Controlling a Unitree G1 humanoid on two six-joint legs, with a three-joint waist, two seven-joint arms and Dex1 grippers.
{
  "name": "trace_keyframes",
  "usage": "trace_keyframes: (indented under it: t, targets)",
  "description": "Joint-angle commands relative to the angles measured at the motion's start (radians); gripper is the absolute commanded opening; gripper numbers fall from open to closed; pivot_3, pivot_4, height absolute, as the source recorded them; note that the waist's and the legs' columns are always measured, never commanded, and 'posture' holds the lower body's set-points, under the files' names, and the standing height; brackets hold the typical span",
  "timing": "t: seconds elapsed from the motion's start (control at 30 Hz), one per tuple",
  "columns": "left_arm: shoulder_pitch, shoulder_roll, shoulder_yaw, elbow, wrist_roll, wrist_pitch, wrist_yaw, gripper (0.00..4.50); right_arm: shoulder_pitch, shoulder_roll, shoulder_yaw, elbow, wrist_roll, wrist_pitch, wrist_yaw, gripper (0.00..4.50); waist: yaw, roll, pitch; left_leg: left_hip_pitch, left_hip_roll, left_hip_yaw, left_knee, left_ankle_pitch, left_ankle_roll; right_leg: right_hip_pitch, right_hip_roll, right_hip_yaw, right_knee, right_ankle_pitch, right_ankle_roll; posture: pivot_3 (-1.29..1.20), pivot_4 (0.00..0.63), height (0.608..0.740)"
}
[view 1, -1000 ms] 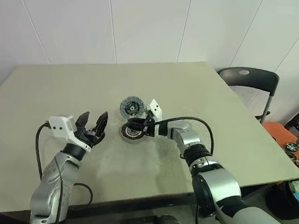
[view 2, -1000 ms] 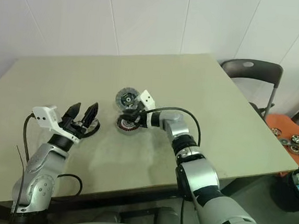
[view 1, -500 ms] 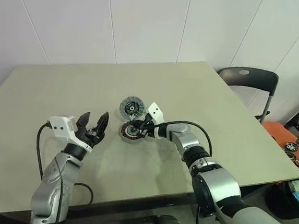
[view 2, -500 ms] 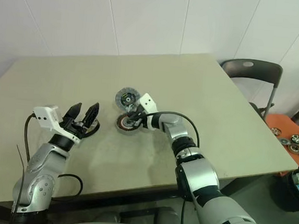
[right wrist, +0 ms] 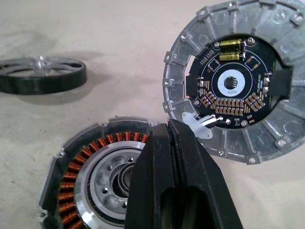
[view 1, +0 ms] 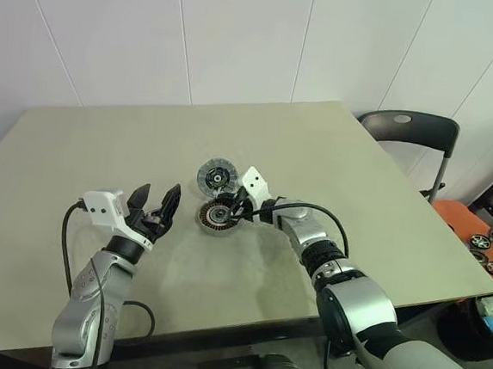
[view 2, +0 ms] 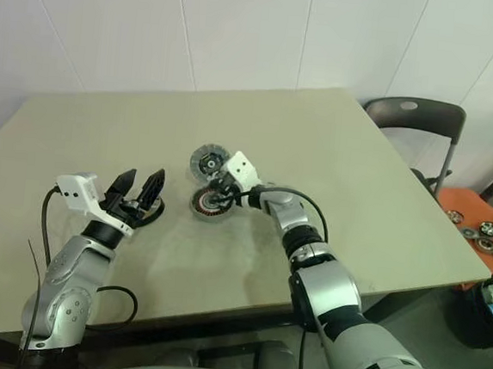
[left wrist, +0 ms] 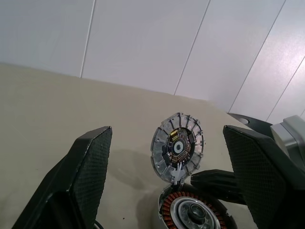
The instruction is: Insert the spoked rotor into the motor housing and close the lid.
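The motor housing [view 1: 215, 217] sits mid-table, its copper windings [right wrist: 81, 162] facing up. Just behind it, the lid [view 1: 217, 177] shows its circuit-board face [right wrist: 233, 83], and a white connector joins it to the housing. My right gripper [right wrist: 170, 128] is shut with nothing between its fingers, and its tips rest over the housing's far rim beside that connector. The spoked rotor [right wrist: 43, 75] lies flat on the table to the housing's left, near my left gripper [view 1: 157, 191]. That gripper hangs open above the table, holding nothing.
The table [view 1: 360, 169] ends close to the right. Past that edge stand a black chair [view 1: 411, 130] and an orange tray [view 1: 476, 230] with several small motor parts. A white wall runs behind the table.
My right gripper's fingers have closed fully together over the housing, and its wrist has rolled and dipped a little. The left arm has not moved.
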Motion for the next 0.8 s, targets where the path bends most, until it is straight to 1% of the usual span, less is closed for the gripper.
trace_keyframes:
  t: [0.03, 0.47, 0.6, 0.8]
  targets:
    - [-0.014, 0.0, -0.001, -0.016, 0.007, -0.019, -0.006, 3.99, -0.019, 0.001, 0.012, -0.008, -0.013, -0.037, -0.003, 0.03, 0.0, 0.0, 0.0, 0.0, 0.0, 0.0, 0.0, 0.0, 0.0, 0.0, 0.0, 0.0, 0.0, 0.0, 0.0, 0.0, 0.0, 0.74]
    - [-0.01, -0.008, -0.002, -0.012, 0.01, -0.029, -0.004, 3.99, -0.013, -0.01, 0.034, 0.023, -0.053, -0.077, -0.045, 0.03, 0.0, 0.0, 0.0, 0.0, 0.0, 0.0, 0.0, 0.0, 0.0, 0.0, 0.0, 0.0, 0.0, 0.0, 0.0, 0.0, 0.0, 0.74]
    - [-0.003, -0.011, -0.003, -0.016, 0.011, -0.028, -0.003, 3.99, -0.012, -0.004, -0.005, 0.043, -0.021, -0.02, -0.038, 0.03, 0.0, 0.0, 0.0, 0.0, 0.0, 0.0, 0.0, 0.0, 0.0, 0.0, 0.0, 0.0, 0.0, 0.0, 0.0, 0.0, 0.0, 0.74]
    - [0.002, -0.009, -0.002, -0.021, 0.012, -0.024, -0.005, 3.99, 0.001, -0.005, 0.001, 0.041, -0.031, -0.025, -0.038, 0.03, 0.0, 0.0, 0.0, 0.0, 0.0, 0.0, 0.0, 0.0, 0.0, 0.0, 0.0, 0.0, 0.0, 0.0, 0.0, 0.0, 0.0, 0.74]
